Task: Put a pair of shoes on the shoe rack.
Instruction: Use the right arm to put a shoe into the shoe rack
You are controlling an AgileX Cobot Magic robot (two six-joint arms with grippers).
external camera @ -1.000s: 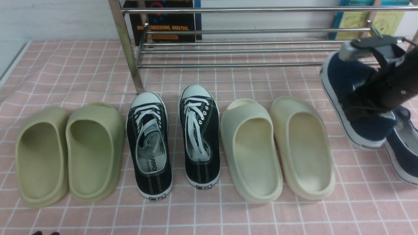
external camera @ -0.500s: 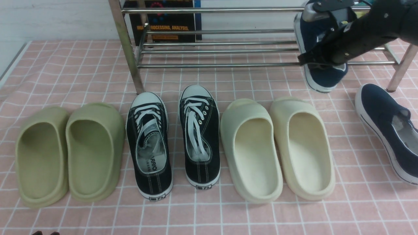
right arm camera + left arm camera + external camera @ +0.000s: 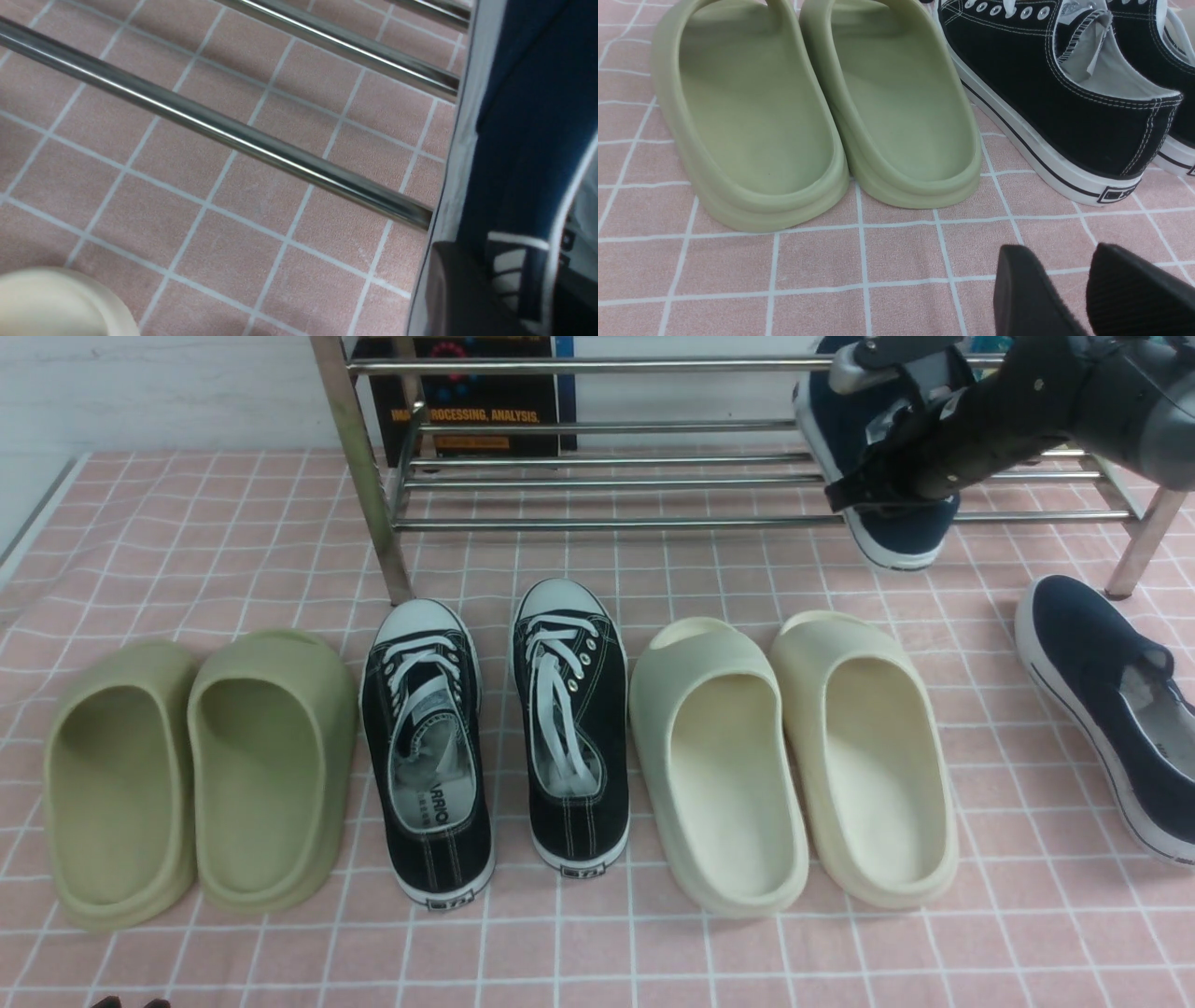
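Front view: the right gripper [image 3: 882, 429] is opening on one navy slip-on shoe [image 3: 904, 534], one finger inside it and one outside. The shoe hangs tilted over the right end of the shoe rack [image 3: 616, 523], its heel past the lower front bar; whether it touches the bars cannot be told. The second navy shoe [image 3: 1111, 700] lies on the pink checked cloth [image 3: 187, 523] at the far right, near the rack's right leg. In front of the rack stand the olive slides [image 3: 196, 775], black lace-up sneakers [image 3: 495, 737] and cream slides [image 3: 794, 756] in a row. In the left wrist view the left gripper [image 3: 1064, 298] hovers near the olive slides, fingers somewhat apart and holding nothing.
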